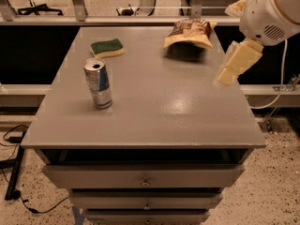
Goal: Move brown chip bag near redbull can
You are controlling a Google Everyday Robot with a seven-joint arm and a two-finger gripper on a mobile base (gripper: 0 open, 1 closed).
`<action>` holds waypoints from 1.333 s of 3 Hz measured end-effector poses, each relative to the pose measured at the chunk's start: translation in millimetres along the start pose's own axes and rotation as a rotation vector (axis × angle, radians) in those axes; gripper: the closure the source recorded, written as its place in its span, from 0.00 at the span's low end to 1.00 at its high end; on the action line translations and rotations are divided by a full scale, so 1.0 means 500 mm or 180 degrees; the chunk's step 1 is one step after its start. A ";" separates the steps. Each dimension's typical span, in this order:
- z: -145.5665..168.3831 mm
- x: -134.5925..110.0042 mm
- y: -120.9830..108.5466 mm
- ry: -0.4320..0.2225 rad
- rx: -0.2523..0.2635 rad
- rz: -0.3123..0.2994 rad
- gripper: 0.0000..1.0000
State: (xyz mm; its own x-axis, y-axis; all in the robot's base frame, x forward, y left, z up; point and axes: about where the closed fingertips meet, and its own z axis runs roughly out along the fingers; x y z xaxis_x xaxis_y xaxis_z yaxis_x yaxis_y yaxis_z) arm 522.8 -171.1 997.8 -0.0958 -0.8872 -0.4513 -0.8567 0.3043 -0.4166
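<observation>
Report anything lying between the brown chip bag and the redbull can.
Nothing visible: bare table between brown chip bag and redbull can; sponge sits off that line. End effector hovers over the table's right edge.

I see overhead glare on the surface, soft shadows. The tool, over its right edge, shines bright.

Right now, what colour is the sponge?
Sponge: green over yellow, camera view; gripper hangs over the table's right edge.

Grey drawer cabinet with glossy top on speckled floor, metal posts and rail behind.
</observation>
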 end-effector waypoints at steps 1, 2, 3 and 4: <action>0.001 0.000 0.000 -0.0005 0.0018 -0.0002 0.00; 0.007 -0.001 -0.002 -0.0024 0.0083 -0.0006 0.00; 0.071 -0.027 -0.066 -0.0288 0.0265 0.0015 0.00; 0.113 -0.054 -0.125 -0.0502 0.0409 0.0048 0.00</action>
State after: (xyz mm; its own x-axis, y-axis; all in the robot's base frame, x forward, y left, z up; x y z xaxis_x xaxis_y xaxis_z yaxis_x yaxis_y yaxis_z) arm 607.4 -146.6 991.3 -0.0189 -0.8200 -0.5720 -0.7831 0.3678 -0.5015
